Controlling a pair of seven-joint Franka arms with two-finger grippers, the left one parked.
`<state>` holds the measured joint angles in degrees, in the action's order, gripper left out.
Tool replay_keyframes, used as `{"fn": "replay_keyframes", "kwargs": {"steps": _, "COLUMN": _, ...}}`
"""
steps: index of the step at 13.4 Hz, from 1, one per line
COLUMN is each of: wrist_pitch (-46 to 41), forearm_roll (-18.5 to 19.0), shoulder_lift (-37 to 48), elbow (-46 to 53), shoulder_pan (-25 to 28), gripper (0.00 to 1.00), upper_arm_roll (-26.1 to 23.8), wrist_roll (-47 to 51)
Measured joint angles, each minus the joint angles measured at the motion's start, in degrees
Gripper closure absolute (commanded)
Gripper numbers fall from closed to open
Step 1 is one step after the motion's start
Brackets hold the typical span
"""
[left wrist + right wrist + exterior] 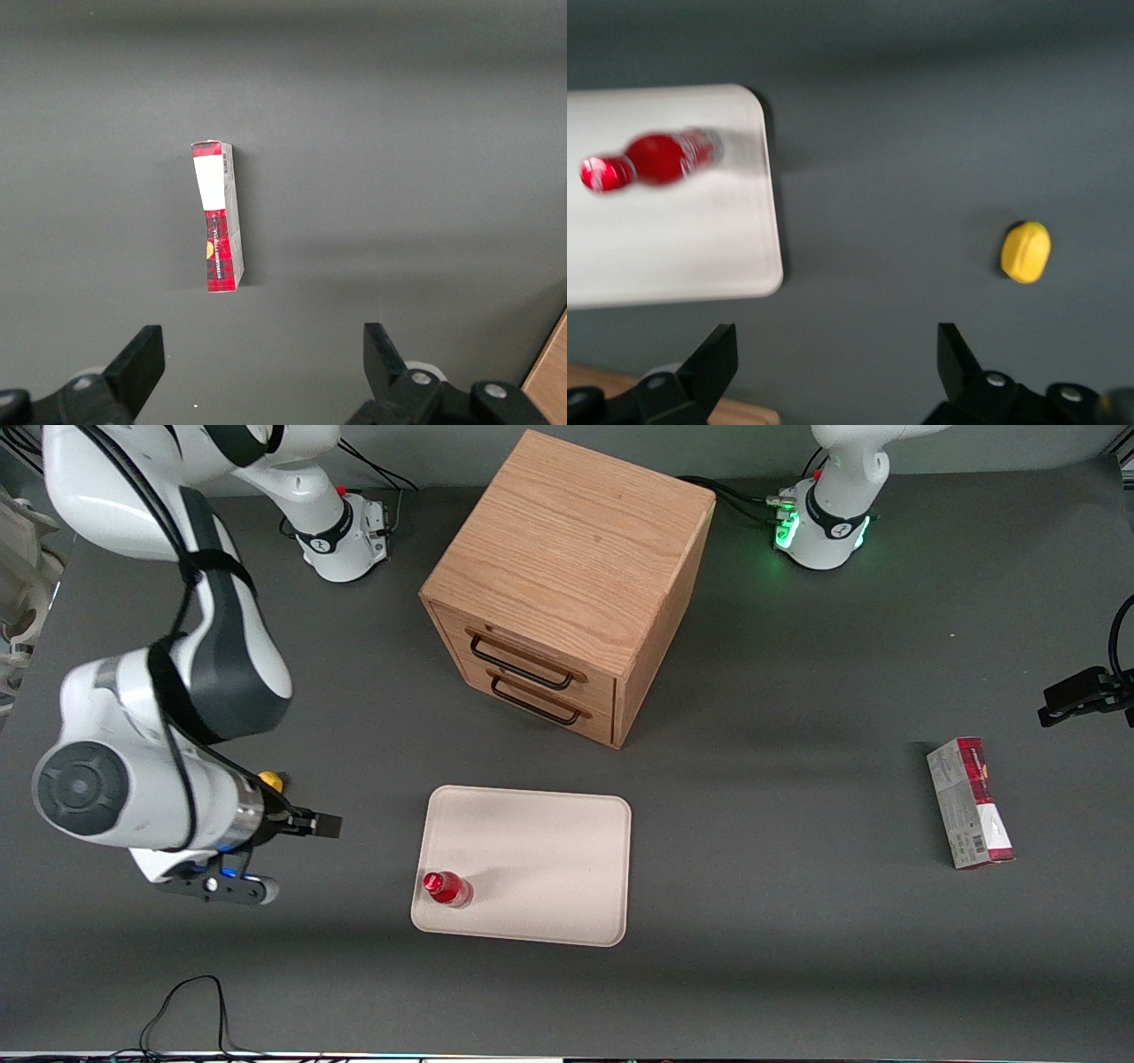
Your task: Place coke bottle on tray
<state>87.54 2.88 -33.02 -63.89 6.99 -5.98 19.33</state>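
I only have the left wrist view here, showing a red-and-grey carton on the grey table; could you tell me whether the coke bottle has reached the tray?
Observer: Yes. The coke bottle stands upright on the tray, in the corner nearest the front camera at the working arm's end.
Operator: Thank you. Is the gripper holding it?
Observer: No. The gripper is open and empty, above bare table beside the tray, toward the working arm's end.
Operator: Is anything else near it?
Observer: A small yellow lemon-like object lies on the table close to the gripper.
Operator: What sits past the tray?
Observer: A wooden drawer cabinet, farther from the front camera, both drawers shut.
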Motion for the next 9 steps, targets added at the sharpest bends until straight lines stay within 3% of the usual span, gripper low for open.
{"fn": "replay_keyframes", "kwargs": {"steps": 3, "wrist_pitch": -0.17, "forearm_roll": -1.09, "shoulder_lift": 9.13, "elbow": -10.46, "shoulder_pan": -3.78, "gripper": 0.0, "upper_arm_roll": 1.04, "wrist_roll": -9.35}}
{"fn": "replay_keyframes", "kwargs": {"steps": 9, "wrist_pitch": 0.53, "forearm_roll": -1.21, "shoulder_lift": 25.11, "elbow": -27.14, "shoulder_pan": -4.23, "gripper": 0.0, "upper_arm_roll": 4.53, "wrist_roll": -20.72}}
